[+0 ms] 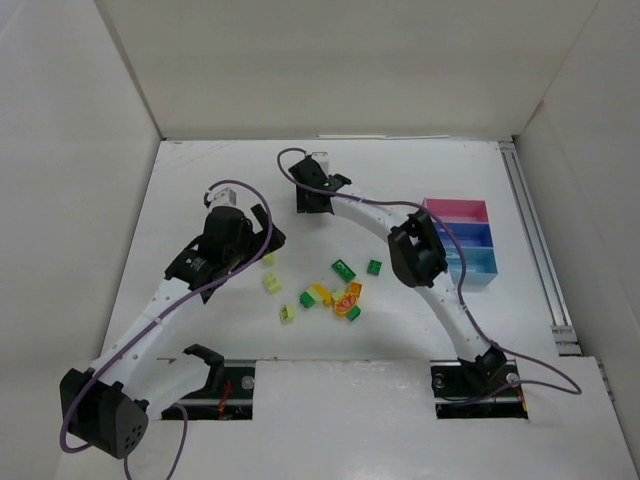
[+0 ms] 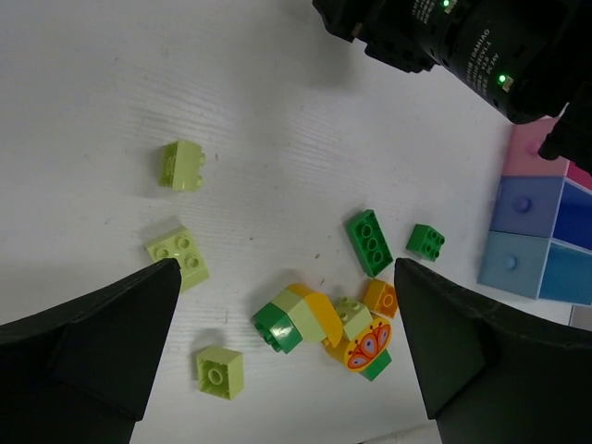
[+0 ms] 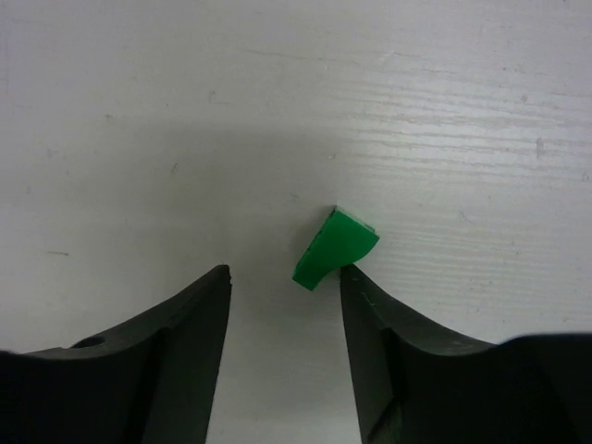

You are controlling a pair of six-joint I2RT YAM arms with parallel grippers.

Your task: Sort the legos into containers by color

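White surface, boxed in by plain white walls. Nearest, the loose legos (image 1: pixel 348 298) lie scattered mid-surface below the left fingers (image 2: pixel 92 342), which are spread wide and empty. To their right sit the containers (image 1: pixel 488 264). Farthest back, the right fingers (image 3: pixel 416 370) bracket a stray green brick (image 3: pixel 335 248); one touches it, with no pinch yet. This looks like the pickup step. Next comes a square squeeze, a lift, and the carry to a tray.

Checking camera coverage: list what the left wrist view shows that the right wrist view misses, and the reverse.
Left wrist only: the scattered legos, the containers and part of the right arm. Right wrist only: a single green lego at the tip of one of its fingers. Both: the white table and each camera's own dark fingers, spread apart.
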